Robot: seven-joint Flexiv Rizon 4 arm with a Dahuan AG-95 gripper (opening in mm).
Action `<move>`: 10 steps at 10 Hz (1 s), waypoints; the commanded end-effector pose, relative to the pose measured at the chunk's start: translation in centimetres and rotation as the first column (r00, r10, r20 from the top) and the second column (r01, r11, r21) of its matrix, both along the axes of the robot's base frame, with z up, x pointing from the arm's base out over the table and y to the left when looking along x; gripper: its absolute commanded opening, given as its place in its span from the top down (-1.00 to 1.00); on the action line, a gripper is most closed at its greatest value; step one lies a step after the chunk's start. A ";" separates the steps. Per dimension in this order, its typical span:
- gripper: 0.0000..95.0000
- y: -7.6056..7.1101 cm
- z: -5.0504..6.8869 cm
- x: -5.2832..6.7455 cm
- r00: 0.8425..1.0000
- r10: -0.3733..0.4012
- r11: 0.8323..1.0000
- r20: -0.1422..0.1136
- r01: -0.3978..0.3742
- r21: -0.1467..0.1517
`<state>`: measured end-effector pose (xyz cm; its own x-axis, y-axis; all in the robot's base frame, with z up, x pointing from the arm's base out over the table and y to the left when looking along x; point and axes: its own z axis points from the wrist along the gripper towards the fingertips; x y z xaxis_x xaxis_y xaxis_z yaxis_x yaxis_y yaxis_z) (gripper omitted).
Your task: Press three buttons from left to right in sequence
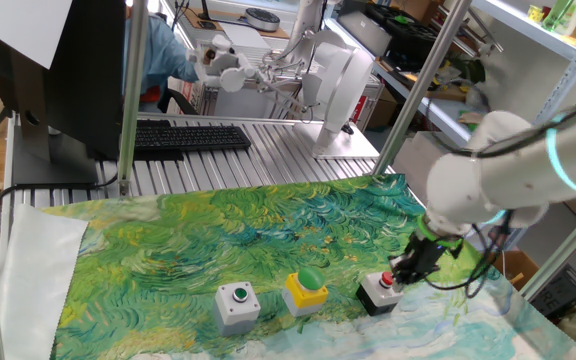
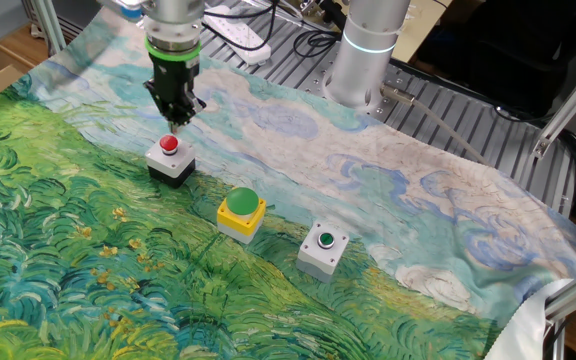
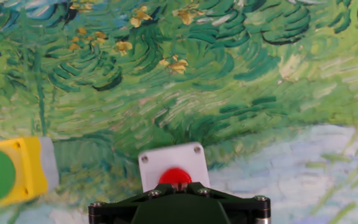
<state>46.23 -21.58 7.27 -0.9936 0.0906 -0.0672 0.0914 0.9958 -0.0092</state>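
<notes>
Three button boxes stand in a row on the painted cloth. They are the grey box with a small green button (image 1: pixel 237 300) (image 2: pixel 323 245), the yellow box with a green dome (image 1: pixel 306 288) (image 2: pixel 241 208) (image 3: pixel 5 177), and the black box with a red button (image 1: pixel 378 292) (image 2: pixel 170 155) (image 3: pixel 174 175). My gripper (image 1: pixel 402 270) (image 2: pixel 176 118) (image 3: pixel 178 185) hangs right over the red button, fingertips together and pointing down at it. I cannot tell whether the tips touch the button.
The green and blue painted cloth (image 1: pixel 218 235) covers the table. A black keyboard (image 1: pixel 188 138) and a monitor lie on the metal table behind it. Metal frame posts (image 1: pixel 128 95) stand at the cloth's far edge. The arm's base (image 2: pixel 363 50) stands beside the cloth.
</notes>
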 end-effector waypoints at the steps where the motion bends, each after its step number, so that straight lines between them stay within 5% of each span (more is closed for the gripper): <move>1: 1.00 0.4 4.7 0.0 0.999 -0.001 1.000 -0.052 0.000 -0.004; 4: 1.00 -0.5 11.1 0.0 0.998 0.000 1.000 -0.068 0.000 -0.002; 10: 1.00 -0.7 11.5 -0.2 0.997 0.030 1.000 -0.067 -0.031 -0.006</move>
<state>45.80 -22.14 18.97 -0.9983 0.0590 -0.0034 0.0591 0.9980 -0.0214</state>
